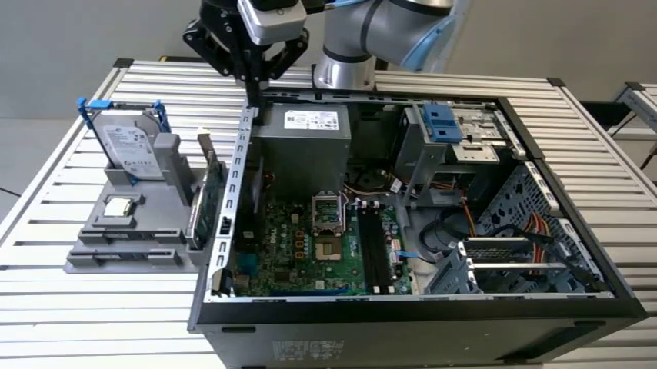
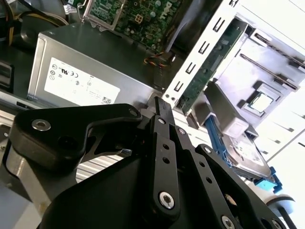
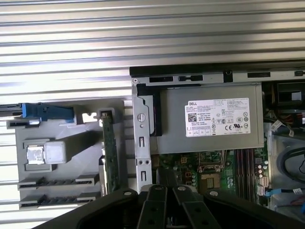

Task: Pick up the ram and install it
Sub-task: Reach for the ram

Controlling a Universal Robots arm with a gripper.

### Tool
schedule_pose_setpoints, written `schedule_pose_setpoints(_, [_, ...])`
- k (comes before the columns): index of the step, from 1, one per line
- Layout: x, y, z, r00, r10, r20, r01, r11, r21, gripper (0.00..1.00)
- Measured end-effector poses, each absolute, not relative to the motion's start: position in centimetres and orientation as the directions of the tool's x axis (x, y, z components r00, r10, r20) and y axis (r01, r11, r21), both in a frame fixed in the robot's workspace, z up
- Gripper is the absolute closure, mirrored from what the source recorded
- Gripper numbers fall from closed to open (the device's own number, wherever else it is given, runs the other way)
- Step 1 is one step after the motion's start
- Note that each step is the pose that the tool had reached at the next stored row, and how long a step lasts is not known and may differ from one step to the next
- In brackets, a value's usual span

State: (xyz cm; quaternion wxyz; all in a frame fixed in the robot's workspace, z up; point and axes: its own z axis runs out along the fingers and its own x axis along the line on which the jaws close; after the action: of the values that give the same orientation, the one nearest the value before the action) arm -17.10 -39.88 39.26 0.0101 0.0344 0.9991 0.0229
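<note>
My gripper (image 1: 252, 94) hangs above the back corner of the open computer case (image 1: 534, 304), on the exterior view's left, with its black fingers pressed together and nothing between them. Its fingertips (image 2: 162, 102) point down past the case wall in the second wrist view, and its finger bases (image 3: 169, 191) show in the first wrist view. I cannot make out the ram. The grey holder (image 1: 123, 263) beside the case has two narrow slots (image 3: 57, 181) with dark strips in them, and I cannot tell whether either is the ram. Long black memory slots (image 1: 371, 246) run along the motherboard (image 1: 298, 246).
On the holder stand a hard drive (image 1: 131, 150) in a blue-handled frame, a small silver chip (image 1: 120, 206) and an upright green card (image 1: 208, 204). A grey power supply (image 1: 303, 134) fills the case's back corner. Cables and drive cages crowd the case's right side in the exterior view.
</note>
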Motion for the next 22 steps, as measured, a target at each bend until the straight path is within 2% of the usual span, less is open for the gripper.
schedule_pose_setpoints(22, [-19.7,-39.9,39.3,-0.997,0.069,-0.019,0.068,0.997,0.047,1.0])
